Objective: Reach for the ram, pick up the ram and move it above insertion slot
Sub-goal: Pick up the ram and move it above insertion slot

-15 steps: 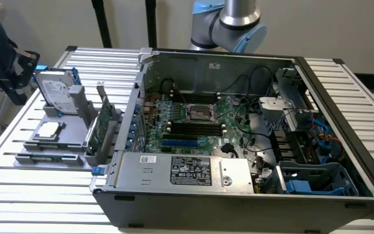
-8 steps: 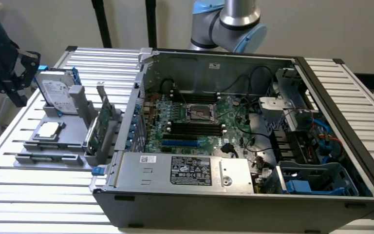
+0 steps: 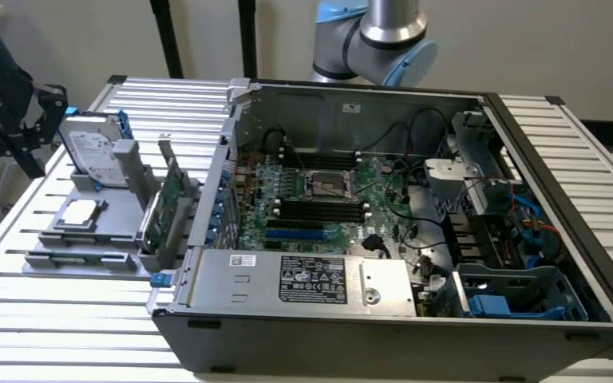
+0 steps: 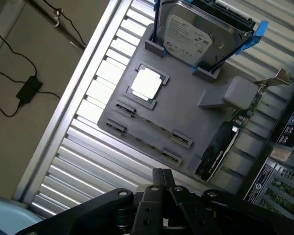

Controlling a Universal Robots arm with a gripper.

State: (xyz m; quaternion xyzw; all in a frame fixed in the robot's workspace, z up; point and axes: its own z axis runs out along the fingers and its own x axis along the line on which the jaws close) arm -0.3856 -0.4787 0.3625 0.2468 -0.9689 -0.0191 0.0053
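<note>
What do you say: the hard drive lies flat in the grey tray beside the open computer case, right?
No. The hard drive stands upright on its edge in the grey tray beside the open computer case, as the exterior view shows.

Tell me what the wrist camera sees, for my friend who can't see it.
The gripper points toward a grey tray on a slatted metal table. The tray holds a hard drive with blue rails, a square silver chip and a green card on edge.
</note>
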